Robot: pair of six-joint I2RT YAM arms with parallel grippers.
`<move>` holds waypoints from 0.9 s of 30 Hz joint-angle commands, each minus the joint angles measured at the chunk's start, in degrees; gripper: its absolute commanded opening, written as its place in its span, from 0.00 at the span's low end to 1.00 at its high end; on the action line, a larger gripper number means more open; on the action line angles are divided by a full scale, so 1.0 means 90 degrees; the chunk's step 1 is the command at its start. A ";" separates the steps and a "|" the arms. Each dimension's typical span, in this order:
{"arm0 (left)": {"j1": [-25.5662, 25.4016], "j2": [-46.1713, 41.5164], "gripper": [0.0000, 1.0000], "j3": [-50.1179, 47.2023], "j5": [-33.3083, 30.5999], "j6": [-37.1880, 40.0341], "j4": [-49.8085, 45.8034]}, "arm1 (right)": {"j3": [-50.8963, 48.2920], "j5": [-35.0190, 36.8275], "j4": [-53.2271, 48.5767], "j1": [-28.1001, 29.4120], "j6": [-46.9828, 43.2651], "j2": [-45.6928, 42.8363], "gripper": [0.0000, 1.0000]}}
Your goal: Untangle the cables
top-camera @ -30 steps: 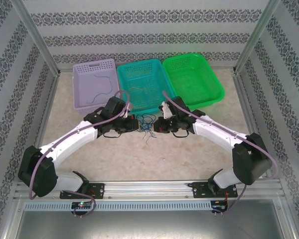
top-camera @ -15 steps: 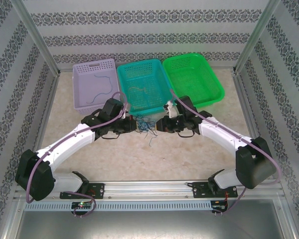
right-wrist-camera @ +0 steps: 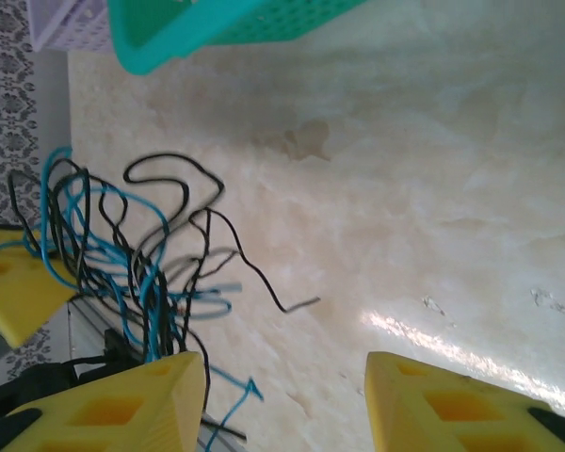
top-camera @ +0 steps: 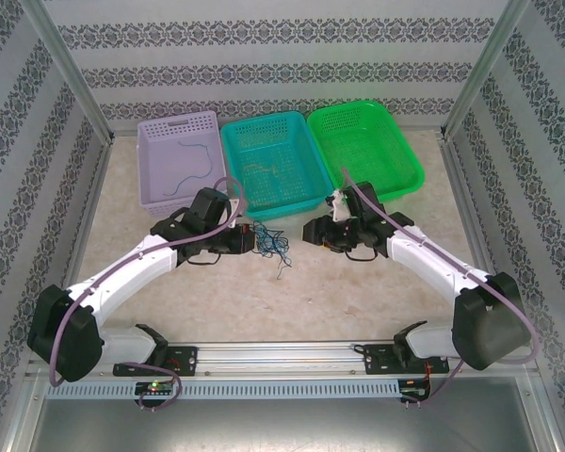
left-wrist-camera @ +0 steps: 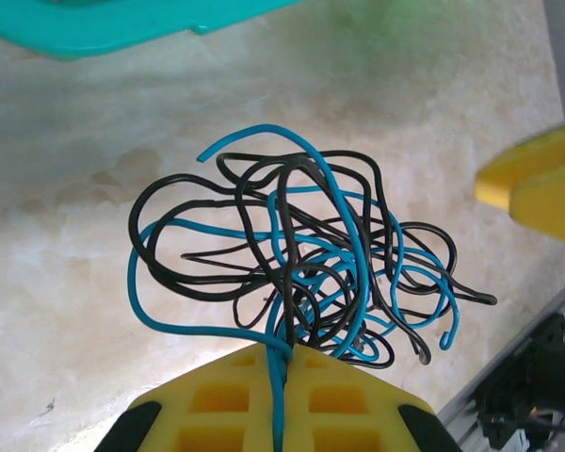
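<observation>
Cables (left-wrist-camera: pixel 301 273) are being pinched tangled in the closed left tool (left-wrist-camera: pixel 281 365), a loose end likely being sought by the open, empty right tool (right-wrist-camera: pixel 282 377) at their three o'clock.

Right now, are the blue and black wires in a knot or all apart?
In a knot. The wires loop through each other in one clump, pinched between the left fingers.
</observation>
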 commanded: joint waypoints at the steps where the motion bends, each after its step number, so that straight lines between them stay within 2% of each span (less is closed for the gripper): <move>1: -0.0096 -0.0394 0.00 -0.0188 0.0652 0.0921 0.0405 | 0.0328 -0.0300 0.0336 0.0018 0.0322 0.0372 0.51; 7: -0.0248 -0.0570 0.00 -0.0259 0.0555 0.1451 0.0346 | 0.0423 -0.0792 0.1115 0.0152 0.1132 0.0948 0.51; 15: -0.0311 -0.0500 0.00 -0.0325 0.0254 0.1289 0.0631 | -0.0013 -0.0849 0.1903 0.0380 0.2195 0.1048 0.28; 18: -0.0336 -0.0459 0.00 -0.0320 0.0205 0.1244 0.0673 | -0.0244 -0.0906 0.2445 0.0361 0.2744 0.1080 0.26; 22: -0.0349 -0.0479 0.00 -0.0323 0.0093 0.1200 0.0683 | -0.0349 -0.0860 0.2587 0.0372 0.3203 0.1076 0.26; 27: -0.0351 -0.0481 0.00 -0.0350 0.0038 0.1087 0.0787 | -0.0684 -0.0642 0.2931 0.0346 0.3885 0.0827 0.17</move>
